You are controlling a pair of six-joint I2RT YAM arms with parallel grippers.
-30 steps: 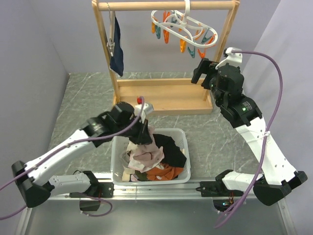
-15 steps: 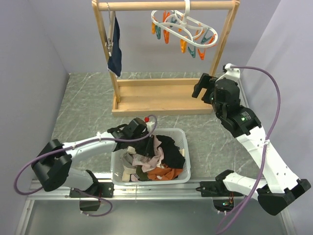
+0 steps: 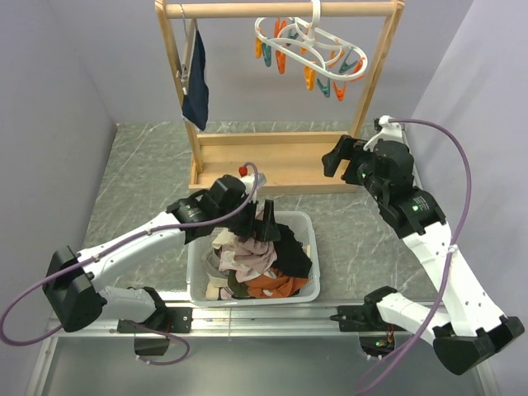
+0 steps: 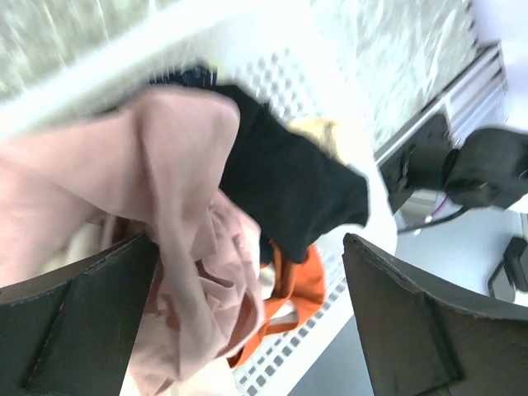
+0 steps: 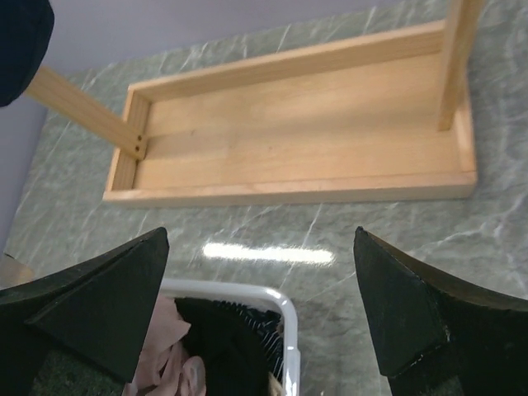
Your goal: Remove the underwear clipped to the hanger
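Gaping empty just over the basket [image 3: 314,256], the left pincer [image 3: 264,224] should rise straight up so the pink underwear [image 4: 177,157] draped beside its finger cannot snag, well apart from the bare-pegged hanger [image 3: 309,41]; the right pincer [image 3: 342,162] gapes too.

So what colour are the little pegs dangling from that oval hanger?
Orange and teal pegs, hanging from the white hanger; the top view shows them best.

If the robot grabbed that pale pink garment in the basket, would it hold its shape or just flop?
Probably flop: the pale pink garment lies in soft, sagging folds. It looks thin, so it is likely light. Lying against the black garment in the white basket, it might drag that up too.
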